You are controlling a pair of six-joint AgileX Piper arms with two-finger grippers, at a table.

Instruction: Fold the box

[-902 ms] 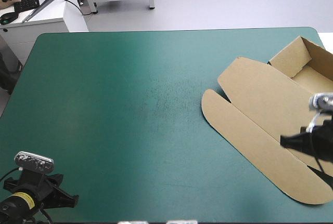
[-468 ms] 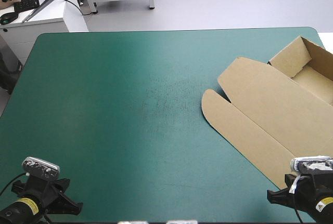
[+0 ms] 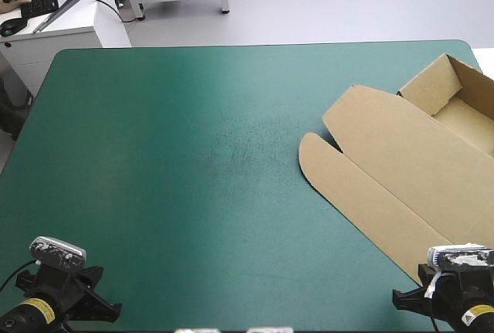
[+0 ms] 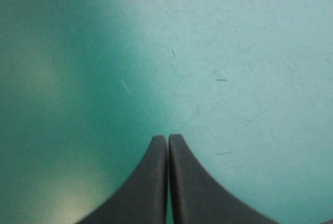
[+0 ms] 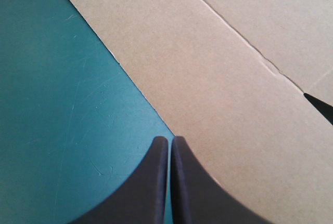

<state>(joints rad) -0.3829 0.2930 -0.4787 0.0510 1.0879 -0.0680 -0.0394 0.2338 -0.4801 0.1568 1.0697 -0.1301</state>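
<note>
The brown box [image 3: 401, 163] lies at the table's right side, its wide lid and long front flap flat on the teal-green cover, with raised walls [image 3: 432, 90] at the far right. My right gripper [image 5: 169, 140] is shut and empty, its tip over the near edge of the flat flap [image 5: 218, 78]. In the high view that arm sits at the near right corner [image 3: 455, 302]. At the near left corner, far from the box, my left gripper [image 4: 167, 138] is shut over bare cover, its arm [image 3: 50, 290] low at the front edge.
The teal-green cover [image 3: 193, 163] spreads open across the table's middle and left. A white desk [image 3: 54, 16] with a keyboard stands beyond the far left corner. The box's right part runs past the table's right edge of view.
The right arm drew back from over the box's flap toward the near right corner, then settled a little lower. The left arm shifted only slightly. The box has not moved.
</note>
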